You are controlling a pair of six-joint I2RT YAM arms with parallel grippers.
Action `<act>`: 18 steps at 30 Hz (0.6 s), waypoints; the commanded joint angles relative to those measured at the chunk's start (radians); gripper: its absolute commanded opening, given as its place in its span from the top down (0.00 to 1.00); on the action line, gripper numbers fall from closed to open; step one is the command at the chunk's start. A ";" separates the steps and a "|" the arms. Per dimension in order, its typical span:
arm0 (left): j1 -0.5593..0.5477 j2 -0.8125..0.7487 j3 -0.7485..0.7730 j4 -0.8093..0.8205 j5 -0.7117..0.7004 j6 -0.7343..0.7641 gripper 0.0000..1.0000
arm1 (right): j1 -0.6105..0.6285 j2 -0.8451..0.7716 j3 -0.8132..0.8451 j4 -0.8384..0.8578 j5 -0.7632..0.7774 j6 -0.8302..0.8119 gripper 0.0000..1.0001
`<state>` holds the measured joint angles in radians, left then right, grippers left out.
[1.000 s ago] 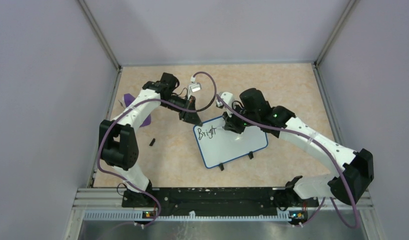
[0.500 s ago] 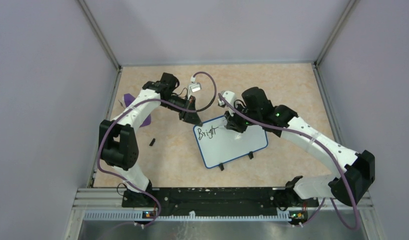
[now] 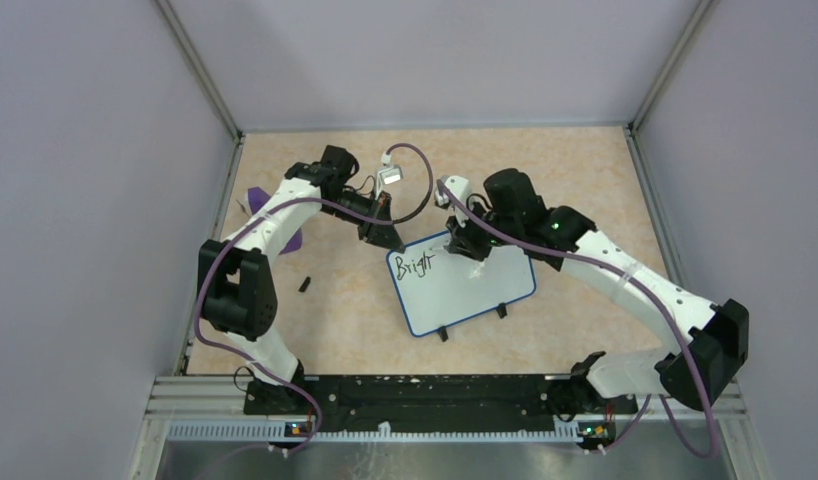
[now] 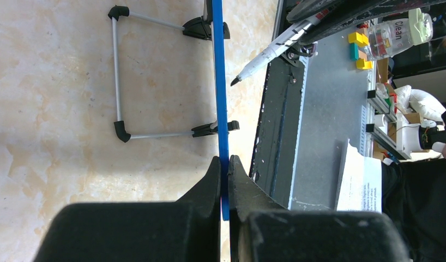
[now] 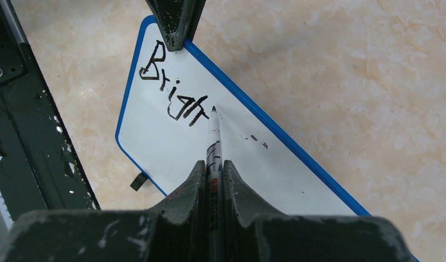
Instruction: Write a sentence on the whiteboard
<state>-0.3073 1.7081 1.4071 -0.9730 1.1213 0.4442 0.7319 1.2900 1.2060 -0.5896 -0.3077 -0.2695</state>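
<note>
Off the table's near edge stands a bottle labelled "Clean". Mid-table, the whiteboard rests tilted on black feet. The sentence at its far left corner reads "Brigh"; strokes by the pen tip are unclear. The right gripper is clenched on a marker. The left gripper pinches the board's blue frame. To the left lies a small black piece; farther off, a purple piece is partly hidden by the left arm.

White arms w/ blk joints, purple cables, matte blk claws
</note>
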 commanded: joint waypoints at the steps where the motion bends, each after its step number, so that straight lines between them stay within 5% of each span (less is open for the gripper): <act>1: -0.023 -0.015 -0.025 -0.018 -0.025 0.042 1.00 | -0.006 0.016 0.030 0.050 0.029 -0.003 1.00; 18: -0.024 -0.009 -0.028 -0.016 -0.026 0.043 1.00 | -0.006 -0.025 -0.076 0.033 0.033 -0.015 1.00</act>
<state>-0.3073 1.7081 1.4059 -0.9699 1.1172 0.4454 0.7319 1.2896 1.1526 -0.5690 -0.2970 -0.2699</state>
